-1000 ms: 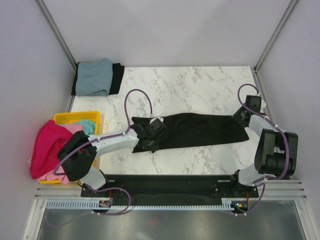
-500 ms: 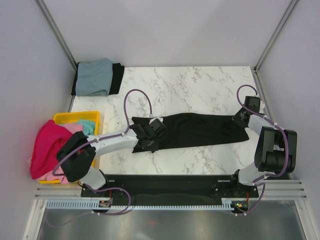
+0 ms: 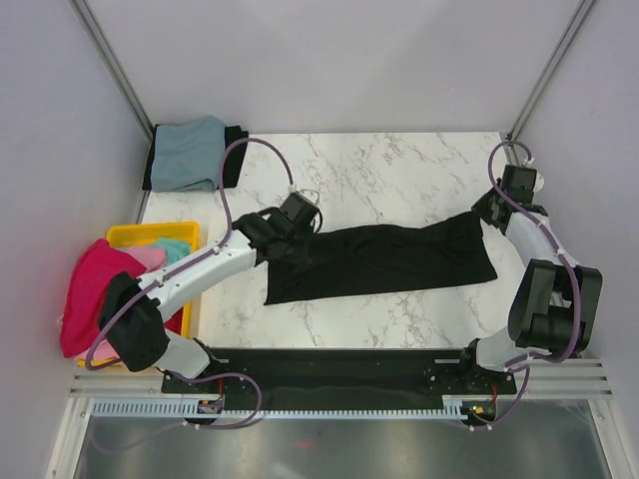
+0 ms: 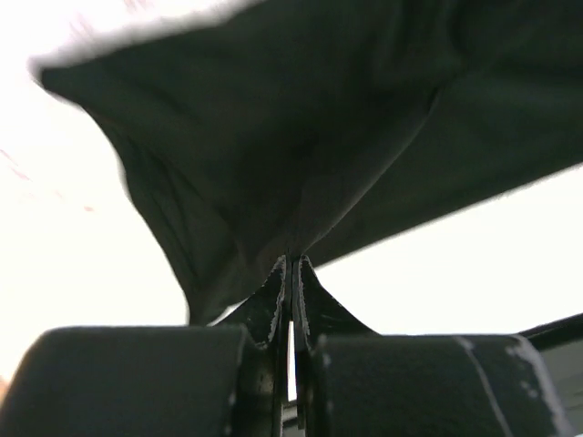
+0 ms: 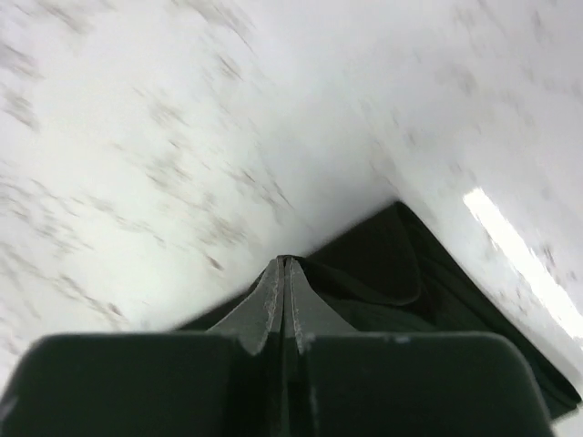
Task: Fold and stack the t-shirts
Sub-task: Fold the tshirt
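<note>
A large black t-shirt (image 3: pixel 384 257) lies folded into a long strip across the middle of the marble table. My left gripper (image 3: pixel 283 232) is shut on the cloth in from its left end, toward the near edge, and lifts it; in the left wrist view the black cloth (image 4: pixel 301 137) hangs from my closed fingertips. My right gripper (image 3: pixel 486 209) is shut on the far right corner; the right wrist view shows the cloth (image 5: pixel 401 273) pinched at the tips. A folded grey-blue shirt (image 3: pixel 188 152) lies on a black one (image 3: pixel 233 155) at the far left corner. Magenta (image 3: pixel 92 289), pink and teal (image 3: pixel 172 249) shirts fill the bin.
A yellow plastic bin (image 3: pixel 150 237) stands at the left edge of the table. Purple cables loop above both arms. Grey walls and metal frame posts close the table on three sides.
Both grippers have moved toward the far side, pulling the black shirt with them. The strip has widened and the cloth in from the left end is raised.
</note>
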